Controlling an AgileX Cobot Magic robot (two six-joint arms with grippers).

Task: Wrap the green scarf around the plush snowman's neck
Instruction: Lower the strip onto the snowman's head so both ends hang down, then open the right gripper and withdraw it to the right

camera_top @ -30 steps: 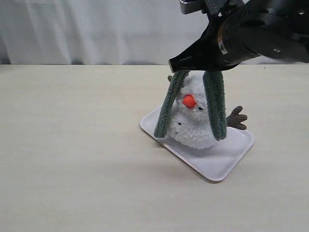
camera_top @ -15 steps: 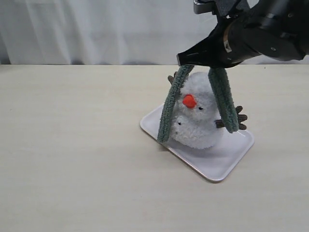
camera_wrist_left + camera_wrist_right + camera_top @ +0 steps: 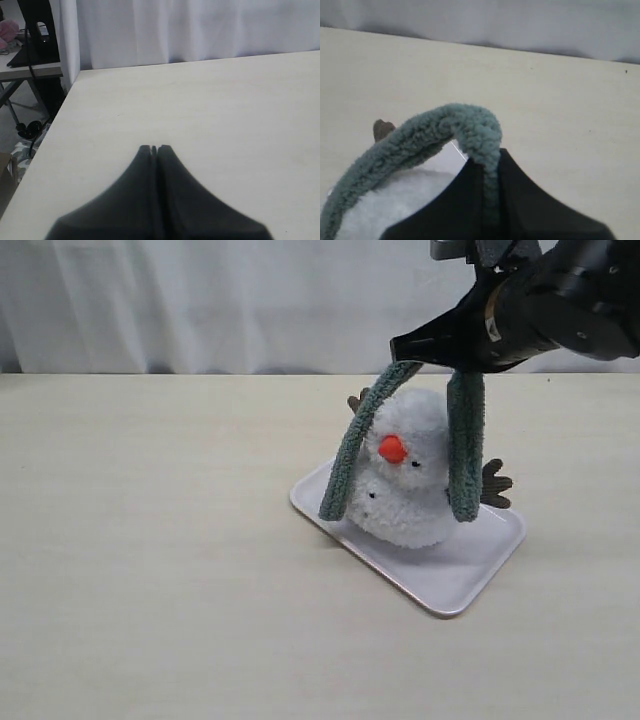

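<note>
The plush snowman, white with an orange nose, stands on a white tray. My right gripper hovers just above its head, shut on the middle of the green scarf. One strand slants down the snowman's left side to the tray edge; the other hangs straight down its right side. Both strands hang past the snowman's neck, which is bare. In the right wrist view the scarf arches out of the gripper over the snowman. My left gripper is shut and empty over bare table.
A brown twig arm sticks out on the snowman's right, another behind the left strand. White curtain runs along the table's far edge. In the left wrist view the table edge drops to a floor with clutter.
My right gripper has moved right and slightly up with the scarf, uncovering the top of the snowman's head. The right strand has swung and now hangs straight. The snowman stays put.
</note>
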